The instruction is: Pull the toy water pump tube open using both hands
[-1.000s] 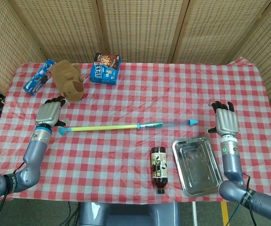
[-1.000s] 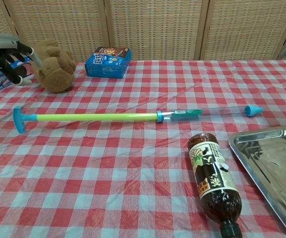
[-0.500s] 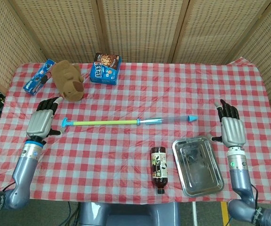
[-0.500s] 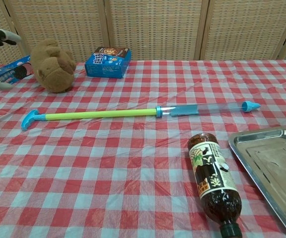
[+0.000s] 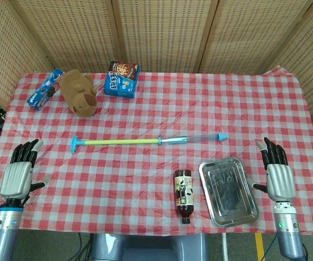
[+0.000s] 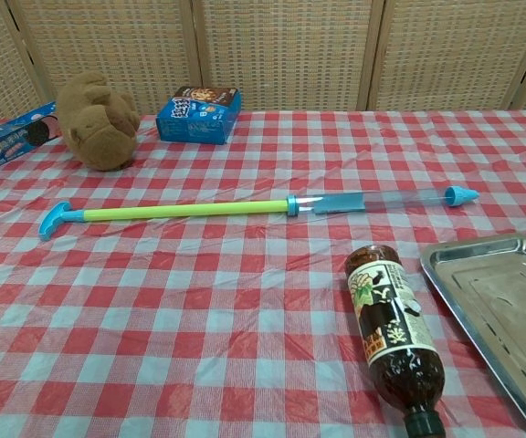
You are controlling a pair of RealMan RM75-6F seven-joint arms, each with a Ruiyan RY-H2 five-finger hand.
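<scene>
Change: both hands have been drawn back from the pump to the near edge of the table since a second ago; the left hand [image 5: 17, 176] is seen at the near left corner, fingers spread and nothing held; the right hand [image 5: 277, 176] is seen at the near right, just beside the tray, fingers likewise spread and empty; neither hand is caught by the chest view
Pump: the toy pump [image 5: 145, 141] is left lying flat across the middle of the table, well apart from both hands; the yellow-green rod with its blue handle [image 6: 55, 219] is drawn far out to the left; the clear tube with its blue tip [image 6: 461, 194] points right
Meaning: the tube is judged already pulled open and released; the task looks done, with only the retreat of the arms in hand
Surface: a red and white checked cloth [image 5: 145, 109] is spread over the table, lightly creased
Other things: a brown bottle [image 5: 182, 194] lies on its side near the metal tray [image 5: 248, 213]; a brown plush toy [image 5: 79, 92] and two blue snack boxes [image 5: 123, 77] [image 5: 43, 88] are set at the far left
Room: woven cane screens [image 5: 156, 32] in wooden frames are stood behind the table
</scene>
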